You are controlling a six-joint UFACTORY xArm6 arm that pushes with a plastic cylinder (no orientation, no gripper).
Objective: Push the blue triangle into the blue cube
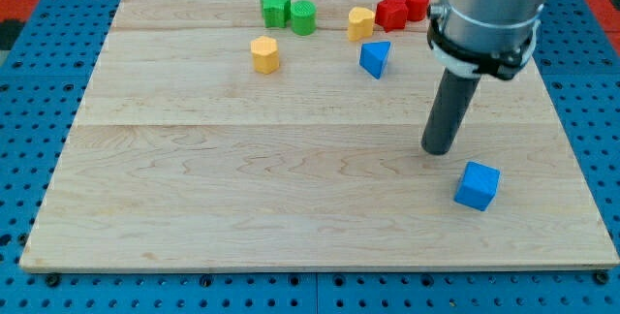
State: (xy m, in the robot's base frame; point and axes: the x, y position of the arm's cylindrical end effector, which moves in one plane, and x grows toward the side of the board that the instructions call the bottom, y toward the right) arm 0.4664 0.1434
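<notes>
Camera view: the arm ends in a plain rod with no jaws to open or close. Its tip [439, 149] rests on the board [194, 207], just above-left of the blue cube [478, 185] and apart from it. The blue triangle [375, 58] sits well up-left, near the view's top, below a yellow block [360, 22]. The tip stands between the 2, so it likely must circle behind the triangle to push it down-right.

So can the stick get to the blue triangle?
Probably yes. My tip sits just above the blue cube, and the bare board between it and the blue triangle holds no blocks.
</notes>
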